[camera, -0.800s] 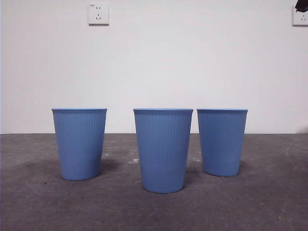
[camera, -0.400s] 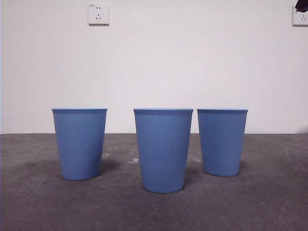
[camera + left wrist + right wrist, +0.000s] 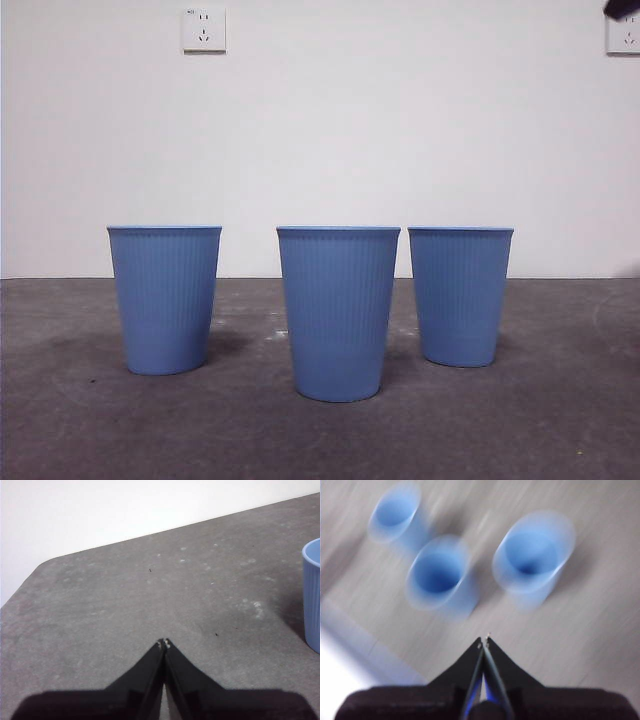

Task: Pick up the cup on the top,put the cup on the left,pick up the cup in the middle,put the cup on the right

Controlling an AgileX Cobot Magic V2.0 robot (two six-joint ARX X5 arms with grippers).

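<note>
— Blue ribbed plastic, three times over: left cup, middle cup and right cup all stand upright on the grey table, none nested in another. Any writing on them?

— None that I can read. The only marked things are two wall sockets, one socket high on the left and a second socket at the right edge, and any lettering on them is too small to make out.

— How do the cups sit against each other?

— Middle cup is nearest the front camera, the other two farther back. The right one is close beside the middle, the left one stands well apart.

— Anything inside them?

— The front view looks level at their walls, so no. The right wrist view looks down into all three mouths, but it is badly blurred; I see only blue interiors.

— And the grippers?

— Right gripper is high above the cups, jaws pressed together on nothing. Left gripper is low over bare table, jaws likewise closed and empty, with one cup's edge showing at the side of its view. Up front only a black tip shows in the top right corner
</note>
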